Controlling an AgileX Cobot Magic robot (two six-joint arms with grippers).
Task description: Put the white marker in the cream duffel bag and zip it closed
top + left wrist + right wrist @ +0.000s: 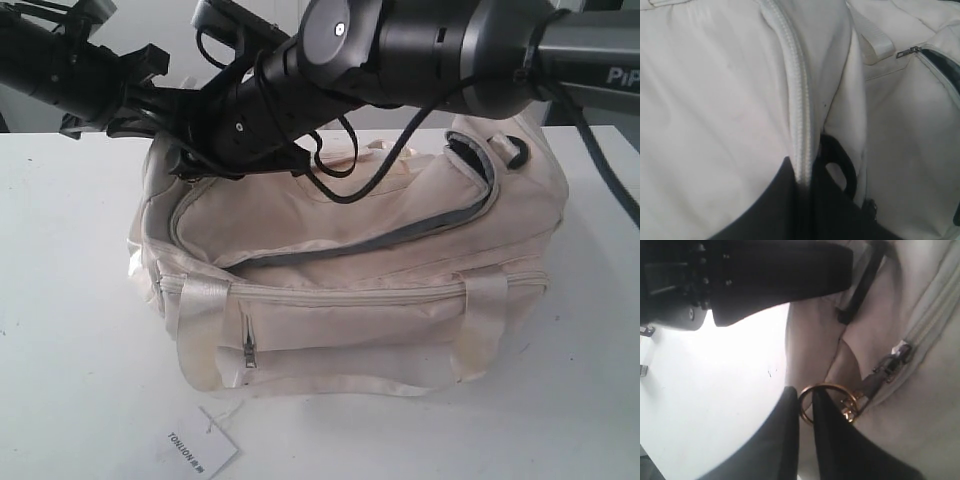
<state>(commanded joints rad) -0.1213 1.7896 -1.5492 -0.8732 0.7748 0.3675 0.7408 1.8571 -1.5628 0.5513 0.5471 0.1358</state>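
While bag gapes, right fingers pinch gold ring.

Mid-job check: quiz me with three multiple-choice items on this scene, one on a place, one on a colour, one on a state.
1. Where is the paper tag? A on the table in front of the bag; B on top of the bag; C inside the bag.
2. What colour is the ring between the right fingers? A silver; B gold; C black.
3. The bag's top zipper is: A fully shut; B missing; C partly open.
Answers: 1 A, it lies flat on the table by the bag's front. 2 B, the right wrist view shows it shiny gold. 3 C, dark lining shows through the gap.
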